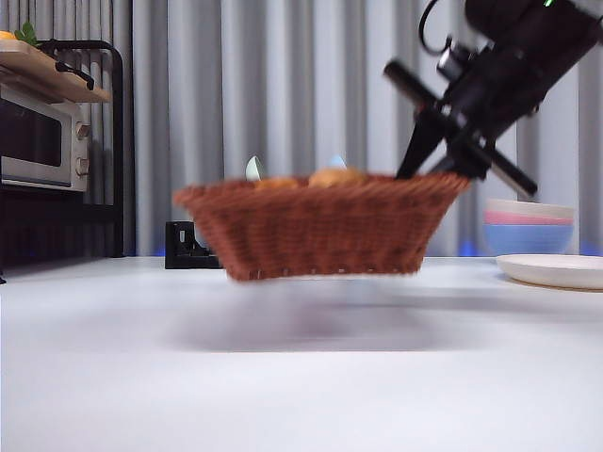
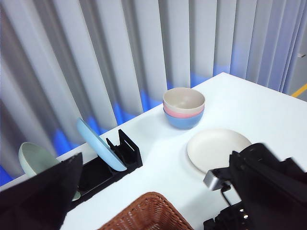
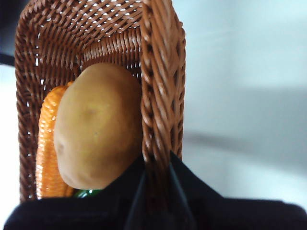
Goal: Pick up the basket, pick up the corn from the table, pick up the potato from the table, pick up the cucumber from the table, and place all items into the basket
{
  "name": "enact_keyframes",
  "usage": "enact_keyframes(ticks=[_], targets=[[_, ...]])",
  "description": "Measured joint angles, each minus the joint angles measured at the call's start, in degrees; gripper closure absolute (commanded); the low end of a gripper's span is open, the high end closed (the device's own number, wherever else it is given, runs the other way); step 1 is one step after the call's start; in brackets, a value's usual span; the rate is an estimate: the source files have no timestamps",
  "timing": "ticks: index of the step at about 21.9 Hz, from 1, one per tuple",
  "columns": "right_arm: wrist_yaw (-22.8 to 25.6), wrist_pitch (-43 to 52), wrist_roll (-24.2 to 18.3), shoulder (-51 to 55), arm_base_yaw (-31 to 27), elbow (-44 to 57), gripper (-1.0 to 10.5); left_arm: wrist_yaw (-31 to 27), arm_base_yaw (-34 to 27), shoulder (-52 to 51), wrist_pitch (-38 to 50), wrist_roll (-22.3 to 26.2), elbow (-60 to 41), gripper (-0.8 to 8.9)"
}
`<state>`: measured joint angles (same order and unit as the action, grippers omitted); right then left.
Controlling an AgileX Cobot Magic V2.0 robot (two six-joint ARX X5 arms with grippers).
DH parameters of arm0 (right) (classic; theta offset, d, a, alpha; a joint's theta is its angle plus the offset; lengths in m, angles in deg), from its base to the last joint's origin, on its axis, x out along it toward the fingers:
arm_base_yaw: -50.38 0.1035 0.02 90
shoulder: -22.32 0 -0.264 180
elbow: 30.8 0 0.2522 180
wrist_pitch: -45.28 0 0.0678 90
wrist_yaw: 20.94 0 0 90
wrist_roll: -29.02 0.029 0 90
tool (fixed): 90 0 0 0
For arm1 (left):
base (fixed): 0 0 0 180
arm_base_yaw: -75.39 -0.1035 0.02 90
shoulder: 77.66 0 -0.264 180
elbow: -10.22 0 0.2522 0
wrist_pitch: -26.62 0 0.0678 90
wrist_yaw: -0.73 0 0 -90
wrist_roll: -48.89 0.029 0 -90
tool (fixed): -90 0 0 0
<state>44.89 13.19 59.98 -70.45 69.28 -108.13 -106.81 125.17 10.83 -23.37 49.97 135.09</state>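
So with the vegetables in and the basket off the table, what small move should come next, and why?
Probably lower it gently. The right pincer clamps the basket rim, holding it above the table, with the potato, corn and cucumber inside.

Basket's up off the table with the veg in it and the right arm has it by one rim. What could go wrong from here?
1. The right gripper pinches only one end of the basket, which hangs clear of the table; the grip could slip or the basket could tilt.
2. The potato rests on the corn against the gripped wall and rises above the rim; a tilt might roll it out.
3. The plate and stacked bowls sit close beside the arm; a swing could strike them.
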Motion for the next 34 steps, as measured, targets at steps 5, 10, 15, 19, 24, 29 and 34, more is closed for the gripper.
enact_keyframes(ticks=[5, 10, 15, 19, 24, 29, 34], targets=[[1.4, -2.1, 0.5, -4.1, 0.9, 0.0, 8.1, -0.3, 0.0, 0.2, -3.4, 0.0, 0.0, 2.15], [4.8, -3.0, -1.5, -3.1, 0.3, -0.1, 3.8, -0.3, -0.6, 0.2, -5.1, 0.5, 0.0, 2.17], [5.0, -4.8, -5.7, 8.4, -3.8, -0.2, 4.7, -4.3, -4.6, 0.2, -12.3, 3.5, 0.0, 3.72], [5.3, -7.4, -13.1, 18.8, -4.3, -0.2, 8.2, -5.8, -10.2, 0.2, -20.2, 4.5, 0.0, 7.30], [7.9, -9.3, -19.6, 27.9, -4.2, -0.4, 9.6, -2.3, -15.6, -0.3, -25.5, 4.6, 0.0, 8.21], [9.2, -12.9, -23.2, 34.2, -4.2, -0.4, 9.6, 2.3, -17.5, -5.5, -26.8, 4.7, -0.2, 8.21], [10.9, -15.6, -24.6, 38.5, -4.2, -0.4, 9.6, 6.2, -17.5, -16.2, -24.9, 4.4, -2.7, 8.21]])
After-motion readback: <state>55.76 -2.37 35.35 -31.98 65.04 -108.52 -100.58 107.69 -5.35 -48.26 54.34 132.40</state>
